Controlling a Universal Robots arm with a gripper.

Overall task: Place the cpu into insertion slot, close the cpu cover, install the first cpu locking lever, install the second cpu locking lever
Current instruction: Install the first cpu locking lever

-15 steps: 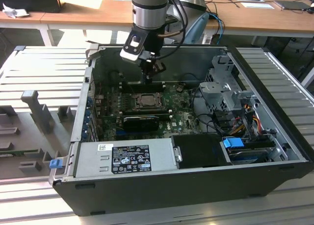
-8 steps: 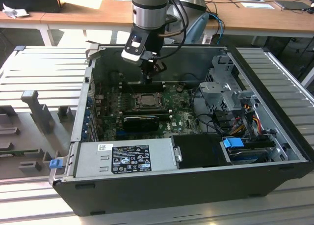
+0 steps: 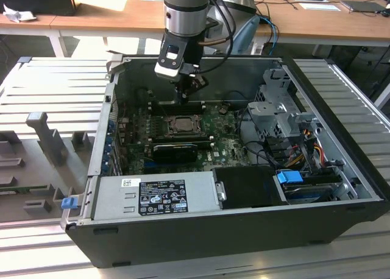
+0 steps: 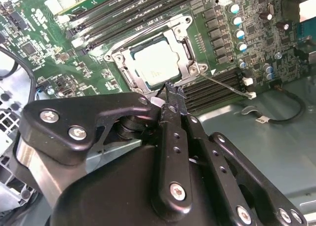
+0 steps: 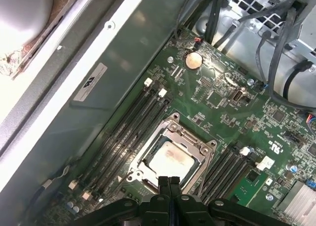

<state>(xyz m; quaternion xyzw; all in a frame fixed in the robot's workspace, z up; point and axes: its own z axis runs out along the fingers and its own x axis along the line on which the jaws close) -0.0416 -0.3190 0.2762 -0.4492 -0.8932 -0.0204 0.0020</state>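
Both wrist views, claw [image 5: 168, 180] closed above seated cpu [image 5: 169, 159], exterior view, whole case [image 3: 213, 237].

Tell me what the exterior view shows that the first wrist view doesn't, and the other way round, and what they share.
Exterior view: the open black computer case, its grey power supply box with a black label, and wooden desks behind. First wrist view: a round silver coin battery on the green board. Both: the pale silver square cpu framed by the thin silver-grey metal cpu cover, with the black gripper close to it, jaws shut.
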